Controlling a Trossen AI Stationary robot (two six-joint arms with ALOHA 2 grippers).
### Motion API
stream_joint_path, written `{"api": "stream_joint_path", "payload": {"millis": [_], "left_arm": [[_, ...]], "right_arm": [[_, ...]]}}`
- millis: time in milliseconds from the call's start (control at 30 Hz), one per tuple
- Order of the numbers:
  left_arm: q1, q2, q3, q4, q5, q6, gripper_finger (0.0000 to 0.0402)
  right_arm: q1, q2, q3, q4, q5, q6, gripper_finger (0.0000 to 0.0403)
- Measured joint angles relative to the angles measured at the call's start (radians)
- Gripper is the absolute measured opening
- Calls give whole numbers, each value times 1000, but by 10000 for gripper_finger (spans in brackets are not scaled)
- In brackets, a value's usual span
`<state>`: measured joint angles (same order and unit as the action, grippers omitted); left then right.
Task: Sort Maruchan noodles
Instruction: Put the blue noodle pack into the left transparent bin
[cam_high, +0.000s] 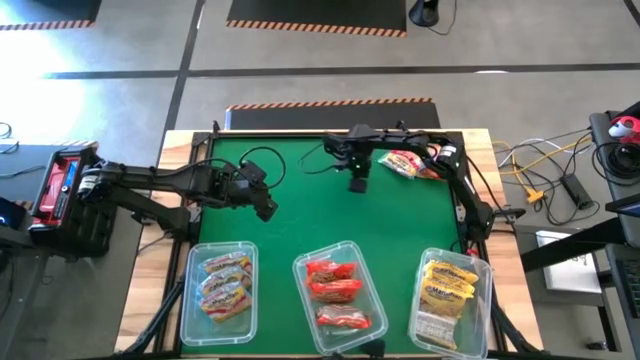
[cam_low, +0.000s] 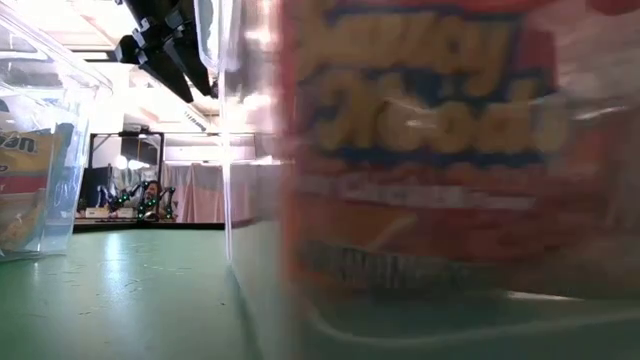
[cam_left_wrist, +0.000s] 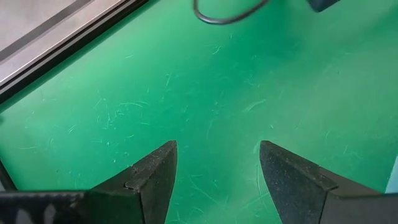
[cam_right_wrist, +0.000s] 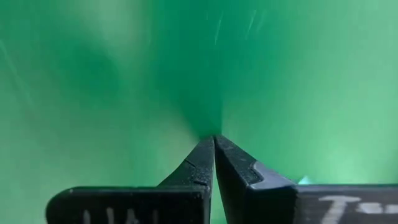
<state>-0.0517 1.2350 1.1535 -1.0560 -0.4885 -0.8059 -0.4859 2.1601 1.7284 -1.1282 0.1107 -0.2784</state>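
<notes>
Maruchan noodles lie sorted in three clear bins along the near edge: orange-pink packets (cam_high: 225, 285) on the left, red ones (cam_high: 335, 290) in the middle, yellow ones (cam_high: 447, 290) on the right. Two loose packets lie flat on the green mat at the far right, partly under the right arm. My right gripper (cam_high: 358, 185) (cam_right_wrist: 214, 138) is shut and empty, pointing down over bare mat just left of those packets. My left gripper (cam_high: 268, 210) (cam_left_wrist: 217, 146) hangs open over bare mat at the left, with nothing between its fingers.
Black cables loop above the mat between the arms. The green mat (cam_high: 330, 220) is bare in its middle. In the low view the middle bin's wall and a red packet (cam_low: 430, 150) fill the picture at close range.
</notes>
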Motion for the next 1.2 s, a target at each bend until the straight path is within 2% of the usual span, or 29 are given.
{"api": "stream_joint_path", "payload": {"millis": [333, 433, 567, 800, 867, 1033, 1100, 1200], "left_arm": [[0, 0, -2, 0, -1, -8, 213], [0, 0, -2, 0, -1, -15, 213], [0, -1, -2, -2, -1, -22, 213], [0, -6, -2, -33, -1, -27, 213], [0, -9, -2, -48, -1, -33, 213], [0, -12, -2, -69, -1, -42, 213], [0, -13, -2, -69, -1, -42, 213], [0, -15, -2, -69, -2, -42, 213]], "right_arm": [[37, 2, 32, 168, -61, -2, 8], [46, -6, 52, 173, -98, 0, 8], [46, -49, 57, 150, -155, 79, 8], [5, -76, 20, 119, -145, 203, 8], [-1, -89, 20, 115, -155, 195, 8], [0, -154, 20, 146, -268, 147, 8], [-1, -188, 20, 136, -253, 158, 8], [-39, -239, 20, 136, -163, 191, 8]]}}
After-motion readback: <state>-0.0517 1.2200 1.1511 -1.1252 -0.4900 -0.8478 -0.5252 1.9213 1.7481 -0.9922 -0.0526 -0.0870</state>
